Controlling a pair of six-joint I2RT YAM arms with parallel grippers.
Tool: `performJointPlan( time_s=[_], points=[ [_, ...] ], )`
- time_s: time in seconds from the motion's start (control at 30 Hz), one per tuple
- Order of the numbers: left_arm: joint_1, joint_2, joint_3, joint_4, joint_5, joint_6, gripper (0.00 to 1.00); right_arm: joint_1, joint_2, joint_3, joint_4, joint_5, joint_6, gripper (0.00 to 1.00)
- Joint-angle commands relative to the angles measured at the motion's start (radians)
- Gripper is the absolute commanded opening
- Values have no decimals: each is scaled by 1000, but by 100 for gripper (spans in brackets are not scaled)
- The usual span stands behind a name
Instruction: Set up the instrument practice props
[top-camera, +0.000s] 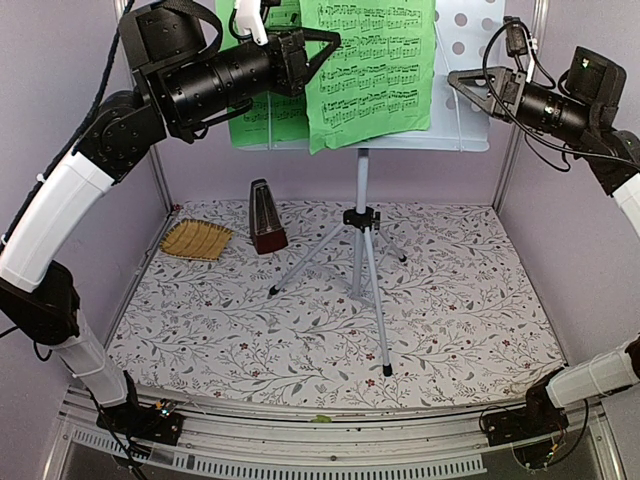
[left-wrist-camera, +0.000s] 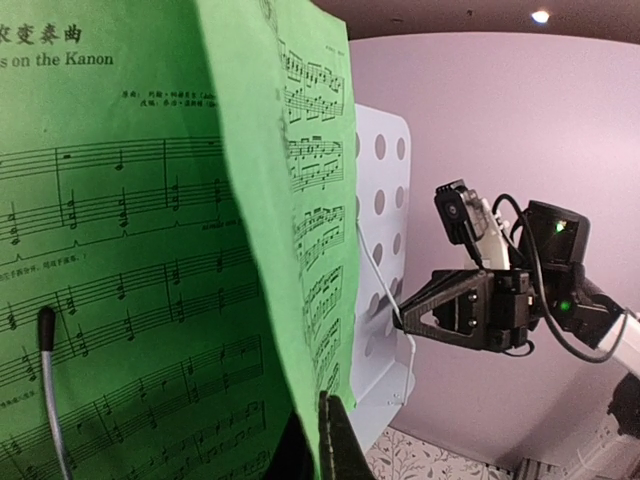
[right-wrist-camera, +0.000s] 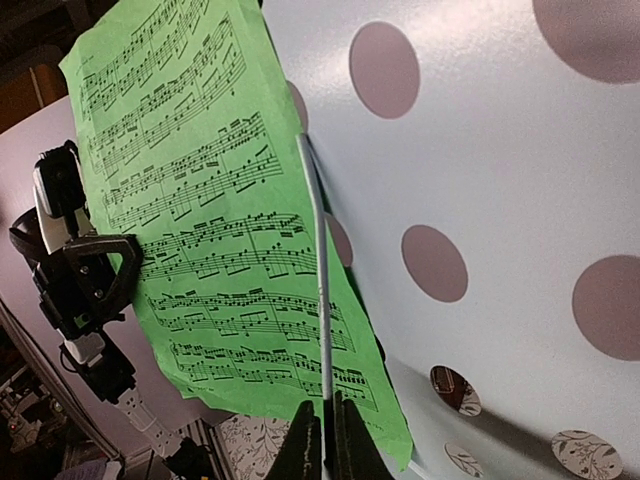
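The pale blue perforated music stand (top-camera: 468, 60) stands on silver tripod legs (top-camera: 364, 262) at the back of the table. The green sheet-music booklet (top-camera: 375, 70) rests open on it. My left gripper (top-camera: 325, 45) is shut on the left edge of a green page (left-wrist-camera: 270, 250), its jaws (left-wrist-camera: 322, 420) pinching the paper. My right gripper (top-camera: 452, 80) reaches in from the right; its fingertips (right-wrist-camera: 323, 408) are closed round the stand's thin wire page holder (right-wrist-camera: 318, 280), which is held off to the right of the page. The reddish-brown pyramid metronome (top-camera: 266, 215) stands upright on the table, left of the tripod.
A tan woven straw mat (top-camera: 196, 240) lies at the back left, beside the metronome. The floral tablecloth (top-camera: 450, 300) covers the table, with purple walls close on three sides. The tripod's legs spread toward the table's middle.
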Motion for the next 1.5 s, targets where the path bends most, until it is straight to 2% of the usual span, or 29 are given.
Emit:
performJointPlan(
  time_s=[0.0, 0.13, 0.63, 1.07, 1.47],
  points=[
    [7, 12, 22, 32, -9, 17, 0, -3, -9, -17, 48, -15, 7, 5],
    [8, 16, 23, 35, -8, 17, 0, -3, -27, -43, 77, -4, 20, 0],
    [11, 55, 44, 57, 99, 84, 0, -4, -78, -135, 195, -15, 25, 0],
    [11, 181, 183, 70, 225, 123, 0, -4, -115, -189, 249, -23, 45, 0],
    [17, 252, 253, 79, 284, 170, 0, -3, -134, -224, 271, -28, 61, 0]
  ],
)
